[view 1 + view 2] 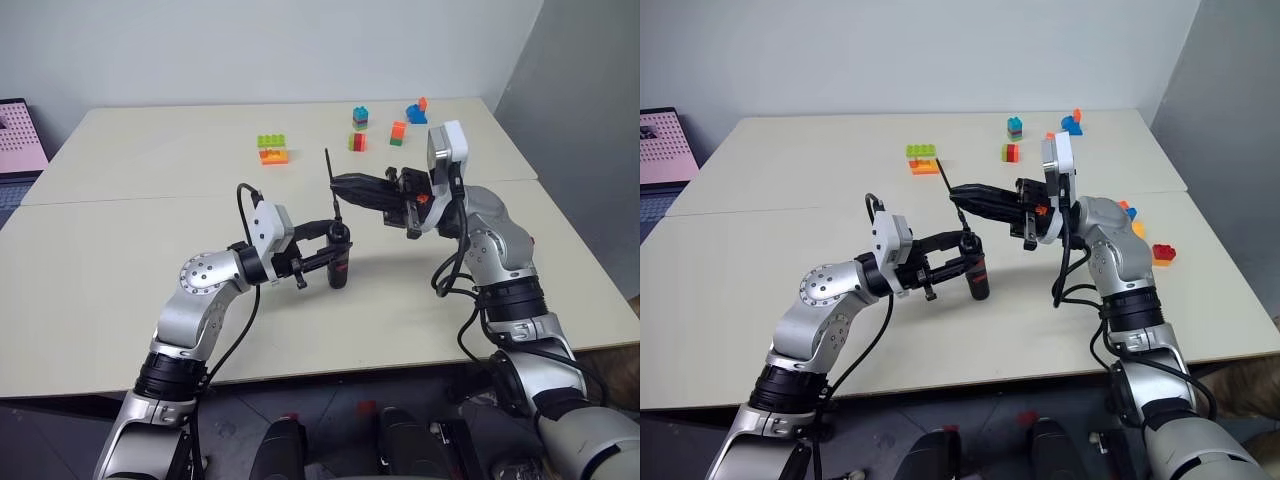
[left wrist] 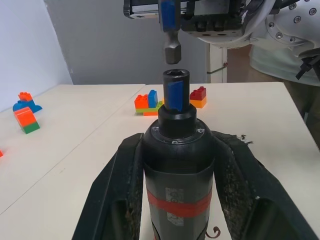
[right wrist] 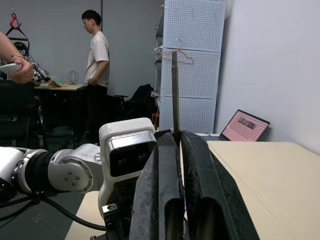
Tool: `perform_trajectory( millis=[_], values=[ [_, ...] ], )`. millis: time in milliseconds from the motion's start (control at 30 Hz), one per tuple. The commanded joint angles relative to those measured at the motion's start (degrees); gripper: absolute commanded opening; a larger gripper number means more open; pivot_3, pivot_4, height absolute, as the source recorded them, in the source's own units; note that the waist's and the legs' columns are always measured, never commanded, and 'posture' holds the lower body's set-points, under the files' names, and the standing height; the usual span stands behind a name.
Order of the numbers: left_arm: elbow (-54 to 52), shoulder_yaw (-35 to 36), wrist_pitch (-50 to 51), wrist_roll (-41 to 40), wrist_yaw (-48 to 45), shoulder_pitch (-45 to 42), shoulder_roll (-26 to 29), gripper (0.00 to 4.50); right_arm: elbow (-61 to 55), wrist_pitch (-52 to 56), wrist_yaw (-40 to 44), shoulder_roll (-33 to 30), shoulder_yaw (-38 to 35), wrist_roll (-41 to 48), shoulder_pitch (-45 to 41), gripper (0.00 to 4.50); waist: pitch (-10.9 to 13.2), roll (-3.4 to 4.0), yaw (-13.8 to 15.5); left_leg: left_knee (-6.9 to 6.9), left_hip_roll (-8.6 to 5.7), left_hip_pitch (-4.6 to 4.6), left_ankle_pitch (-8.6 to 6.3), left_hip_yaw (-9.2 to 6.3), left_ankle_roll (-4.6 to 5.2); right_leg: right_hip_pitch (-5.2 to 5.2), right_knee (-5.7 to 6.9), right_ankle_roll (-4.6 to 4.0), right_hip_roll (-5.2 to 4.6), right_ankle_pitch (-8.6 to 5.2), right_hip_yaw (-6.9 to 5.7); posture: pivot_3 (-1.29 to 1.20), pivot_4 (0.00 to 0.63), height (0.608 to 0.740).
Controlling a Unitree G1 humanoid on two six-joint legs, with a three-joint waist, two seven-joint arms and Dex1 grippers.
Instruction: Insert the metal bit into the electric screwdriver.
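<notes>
Step in hand looks like alignment just before insertion: table w/ both arms held up over its near half, nothing seated yet. Left arm reaches fwd and inward, gripper about level, jaws pinching the screwdriver round its body, tool upright w/ socket end up, red band low between the fingers. Right arm comes in from the other side, elbow bent, gripper pointing across toward the left one, jaws pressed together on the bit, which stands vertical through the fingertips, thin shank sticking up above them. In the left wrist view the bit's hex end hangs just above the open socket, apart from it, and near enough in line. Next move, I'd judge: lower the right gripper straight down, keep bit plumb, small sideways trim if the hex catches the rim; left should hold steady. Toy bricks lie well beyond both grippers on the far side.
</notes>
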Motion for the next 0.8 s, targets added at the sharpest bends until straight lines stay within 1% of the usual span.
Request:
perform_trajectory(
  millis=[33, 400, 633, 800],
  values=[
    [1.72, 0.02, 0.91, 2.13, 0.68, 0.35, 0.86, 1.63, -0.86, -0.87, 0.71, -0.07, 0.02, -0.35, 0.13, 0.0, 0.0, 0.0, 0.0, 0.0, 0.0, 0.0, 0.0, 0.0, 0.0, 0.0, 0.0, 0.0, 0.0, 0.0, 0.0, 0.0, 0.15, 0.74],
    [1.77, -0.04, 0.91, 2.07, 0.45, 0.26, 0.96, 1.63, -0.47, -0.87, 1.42, -0.71, 0.59, -1.26, 0.77, 0.0, 0.0, 0.0, 0.0, 0.0, 0.0, 0.0, 0.0, 0.0, 0.0, 0.0, 0.0, 0.0, 0.0, 0.0, 0.0, 0.0, 0.15, 0.74],
    [1.15, 0.27, 1.18, 1.75, 0.2, 0.56, 1.36, 1.63, 1.7, -0.37, 1.96, -1.3, 0.71, -2.18, 0.52, 0.0, 0.0, 0.0, 0.0, 0.0, 0.0, 0.07, 0.0, 0.0, 0.0, 0.06, 0.0, -0.01, 0.0, 0.0, 0.0, 0.0, 0.15, 0.74],
    [1.0, 0.38, 1.26, 1.71, -0.28, 0.69, 1.81, 1.63, 2.81, -0.28, 3.7, -2.01, 1.23, -2.47, -0.18, 0.0, -0.01, 0.0, 0.0, -0.01, 0.0, 0.14, 0.0, 0.0, 0.0, 0.14, -0.02, -0.01, 0.0, -0.01, 0.0, 0.0, 0.15, 0.74]
  ],
)
